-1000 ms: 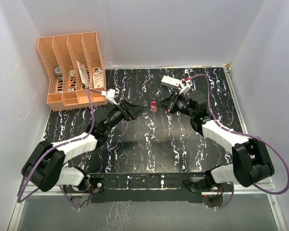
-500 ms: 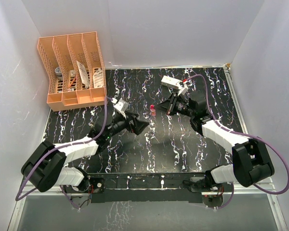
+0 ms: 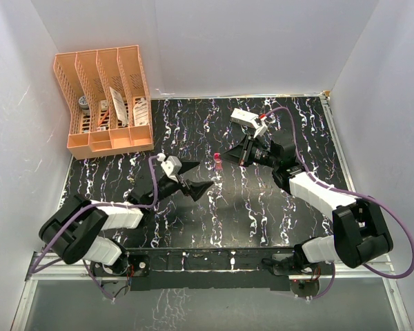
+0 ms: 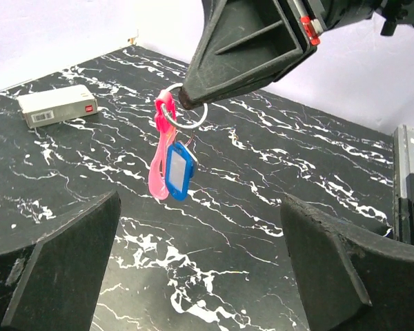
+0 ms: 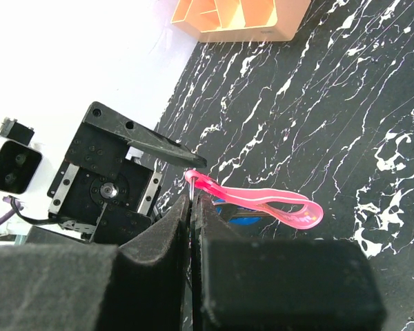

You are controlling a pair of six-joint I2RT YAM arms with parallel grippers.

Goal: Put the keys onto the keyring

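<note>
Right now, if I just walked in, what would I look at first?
Probably the bright pink strap and the blue key tag. They dangle from a metal ring pinched in the right end effector, above the middle of the black marbled table. Next you'd spot the left end effector facing them, wide open, and the orange rack in the far left corner.
</note>
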